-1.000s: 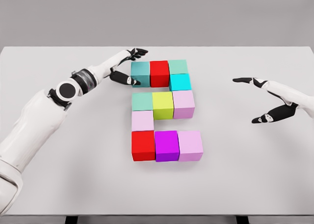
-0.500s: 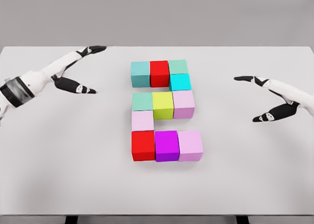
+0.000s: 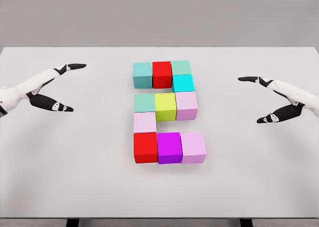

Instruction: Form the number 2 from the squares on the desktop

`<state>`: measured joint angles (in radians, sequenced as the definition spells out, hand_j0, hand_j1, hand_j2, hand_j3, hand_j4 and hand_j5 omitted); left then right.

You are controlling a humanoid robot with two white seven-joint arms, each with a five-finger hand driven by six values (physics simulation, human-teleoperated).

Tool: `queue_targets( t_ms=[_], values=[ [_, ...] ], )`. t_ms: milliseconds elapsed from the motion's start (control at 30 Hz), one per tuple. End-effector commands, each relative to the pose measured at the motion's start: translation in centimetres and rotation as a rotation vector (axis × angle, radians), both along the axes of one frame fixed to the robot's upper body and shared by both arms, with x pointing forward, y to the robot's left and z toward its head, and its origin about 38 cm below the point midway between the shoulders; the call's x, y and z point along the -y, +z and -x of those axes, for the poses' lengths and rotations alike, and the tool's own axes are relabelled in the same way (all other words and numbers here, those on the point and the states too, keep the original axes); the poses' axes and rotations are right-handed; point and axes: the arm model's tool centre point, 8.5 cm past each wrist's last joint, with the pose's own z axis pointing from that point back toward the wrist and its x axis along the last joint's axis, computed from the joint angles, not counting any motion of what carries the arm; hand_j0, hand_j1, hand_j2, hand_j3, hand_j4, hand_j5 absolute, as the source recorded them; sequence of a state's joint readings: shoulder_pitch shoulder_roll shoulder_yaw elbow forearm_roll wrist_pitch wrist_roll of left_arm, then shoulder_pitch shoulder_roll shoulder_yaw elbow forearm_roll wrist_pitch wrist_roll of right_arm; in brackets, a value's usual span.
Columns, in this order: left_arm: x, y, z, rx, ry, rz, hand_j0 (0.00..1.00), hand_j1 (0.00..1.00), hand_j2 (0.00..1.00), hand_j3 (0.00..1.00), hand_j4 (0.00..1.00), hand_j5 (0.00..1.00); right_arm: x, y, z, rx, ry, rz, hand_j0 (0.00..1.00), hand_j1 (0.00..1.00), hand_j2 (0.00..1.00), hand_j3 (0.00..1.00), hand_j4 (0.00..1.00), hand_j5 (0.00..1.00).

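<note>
— So where does it stand? Is the figure built?

— Looks built to me. The blocks sit in the middle of the table (image 3: 60, 187), packed side by side: a teal block (image 3: 142, 74), a red block (image 3: 162, 73) and a green block (image 3: 181, 67) across the top, a cyan block (image 3: 183, 82) dropping down on the right, then a middle row with a yellow block (image 3: 165, 106), a pale pink block (image 3: 145, 122) going down on the left, and a bottom row with a purple block (image 3: 169, 147) in its middle. Reads as a 2.

— And the hands?

— The left hand (image 3: 52, 87) hovers over the bare table well to the left of the blocks, fingers spread, holding nothing. The right hand (image 3: 271, 100) is out to the right, also loose and empty.

— Anything left to do, then?

— I'd judge not much. The cyan one sits a touch out of line under the green; a small nudge could square it. Otherwise the arms only need to keep clear.
</note>
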<state>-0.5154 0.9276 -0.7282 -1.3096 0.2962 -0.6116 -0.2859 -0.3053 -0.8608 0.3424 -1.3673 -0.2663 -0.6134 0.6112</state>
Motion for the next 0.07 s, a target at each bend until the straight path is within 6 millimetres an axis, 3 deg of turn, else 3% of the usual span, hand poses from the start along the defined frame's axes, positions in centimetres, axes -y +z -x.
queue_targets(
  t_ms=[0, 33],
  values=[
    [-0.21, 0.16, 0.01, 0.000, 0.005, 0.003, 1.00, 1.00, 1.00, 1.00, 1.00, 1.00, 0.04, 0.09, -0.01, -0.001, -0.002, -0.007, 1.00, 1.00, 1.00, 1.00, 1.00, 1.00],
    [-0.19, 0.11, 0.02, -0.001, 0.005, 0.003, 1.00, 1.00, 1.00, 1.00, 1.00, 1.00, 0.04, 0.09, -0.01, -0.001, -0.002, -0.007, 1.00, 1.00, 1.00, 1.00, 1.00, 1.00]
  ],
)
